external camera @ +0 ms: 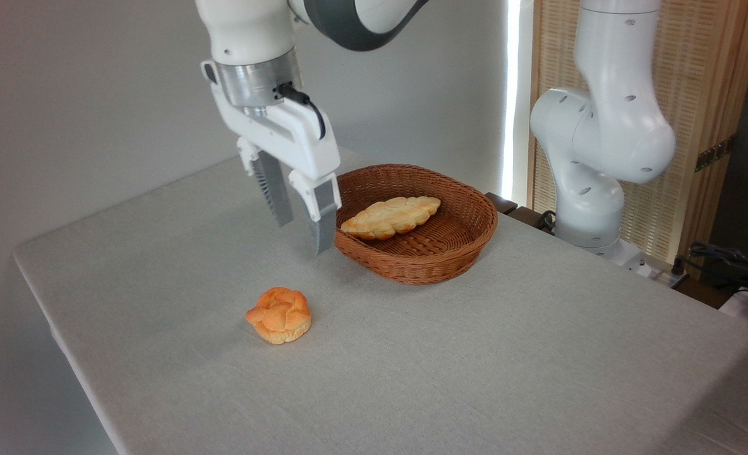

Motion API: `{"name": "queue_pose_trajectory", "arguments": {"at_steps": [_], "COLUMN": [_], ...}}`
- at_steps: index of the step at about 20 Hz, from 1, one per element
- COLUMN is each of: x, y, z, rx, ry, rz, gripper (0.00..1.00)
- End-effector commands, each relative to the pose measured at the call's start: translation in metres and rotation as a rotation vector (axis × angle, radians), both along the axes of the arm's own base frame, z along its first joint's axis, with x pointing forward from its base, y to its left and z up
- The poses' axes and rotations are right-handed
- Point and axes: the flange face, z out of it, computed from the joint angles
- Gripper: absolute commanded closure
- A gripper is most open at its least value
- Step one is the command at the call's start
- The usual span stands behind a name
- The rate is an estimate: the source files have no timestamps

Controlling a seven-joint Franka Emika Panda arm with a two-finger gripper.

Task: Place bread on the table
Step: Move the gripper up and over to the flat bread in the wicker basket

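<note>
A round knotted orange bun (279, 315) lies on the light grey cloth of the table (475, 354), left of centre. A long braided pale-golden loaf (391, 216) rests inside the brown wicker basket (434, 259). My gripper (303, 235) hangs open above the table with nothing between its fingers. It is just left of the basket's rim and above and behind the bun, well clear of it.
The robot's white base and lower arm (595, 164) stand at the table's back right corner. Cables (728, 259) lie beyond the right edge. A wooden slatted screen (696, 76) is behind. The table's left edge runs well away from the bun's side.
</note>
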Motion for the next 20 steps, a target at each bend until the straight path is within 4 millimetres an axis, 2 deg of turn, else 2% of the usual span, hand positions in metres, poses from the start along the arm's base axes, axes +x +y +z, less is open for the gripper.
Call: {"name": "queue_pose_trajectory", "arguments": {"at_steps": [1, 6, 13, 16, 20], "x": [-0.046, -0.090, -0.123, -0.132, -0.128], "y": [-0.019, -0.048, -0.089, -0.102, -0.104], "z": [0.000, -0.015, -0.056, -0.075, -0.092], "rx": [-0.013, 0.001, 0.041, 0.052, 0.053], "ry": [0.059, 0.156, 0.241, 0.272, 0.299], "rz": [-0.110, -0.244, -0.366, -0.421, -0.452], "gripper": [0.00, 0.00, 0.00, 0.00, 0.00]}}
